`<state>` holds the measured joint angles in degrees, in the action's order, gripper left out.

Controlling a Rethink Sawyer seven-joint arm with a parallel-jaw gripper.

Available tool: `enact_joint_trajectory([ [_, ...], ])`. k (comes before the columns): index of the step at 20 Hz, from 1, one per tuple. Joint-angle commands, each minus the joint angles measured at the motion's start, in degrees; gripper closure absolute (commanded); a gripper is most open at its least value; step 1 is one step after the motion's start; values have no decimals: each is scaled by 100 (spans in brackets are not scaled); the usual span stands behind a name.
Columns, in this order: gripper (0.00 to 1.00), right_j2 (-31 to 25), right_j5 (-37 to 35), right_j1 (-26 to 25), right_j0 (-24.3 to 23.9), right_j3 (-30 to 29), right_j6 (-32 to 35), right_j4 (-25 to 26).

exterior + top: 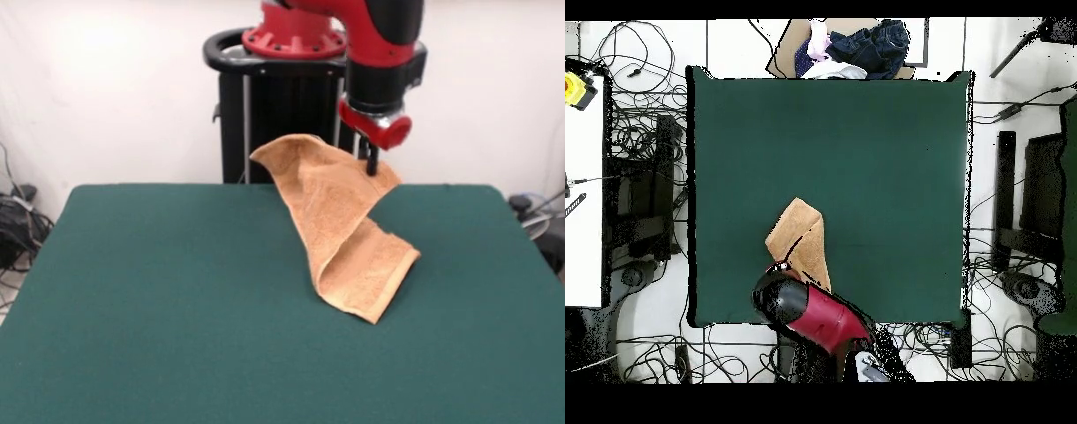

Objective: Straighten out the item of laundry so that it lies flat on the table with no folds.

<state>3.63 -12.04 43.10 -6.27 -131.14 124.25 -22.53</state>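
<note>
The orange-tan towel (340, 221) is lifted at its far edge and hangs folded; its lower end rests on the green table (159, 300) right of centre. My gripper (372, 164) is shut on the towel's upper right corner, above the table's far edge. The towel's other top corner sticks out to the left in the air. In the overhead view the towel (799, 240) is a narrow folded shape near the table's (885, 170) bottom edge, left of centre. The red arm (815, 315) covers the gripper and the towel's held end.
The black pedestal (265, 115) stands behind the table's far edge. A pile of clothes (855, 45) lies beyond the table's top edge in the overhead view. Cables (645, 140) cover the floor around the table. A white bench (583, 200) stands at the left.
</note>
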Motion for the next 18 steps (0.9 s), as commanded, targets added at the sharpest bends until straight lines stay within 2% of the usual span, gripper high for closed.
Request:
enact_joint_trajectory([
  [1,100,606,-1488,651,-112,732,331,499],
  [4,100,938,-2217,1004,-174,970,226,920],
  [6,100,1035,-2412,1135,-231,1100,157,1148],
  [18,100,485,-2523,1175,-1189,1392,-297,1798],
])
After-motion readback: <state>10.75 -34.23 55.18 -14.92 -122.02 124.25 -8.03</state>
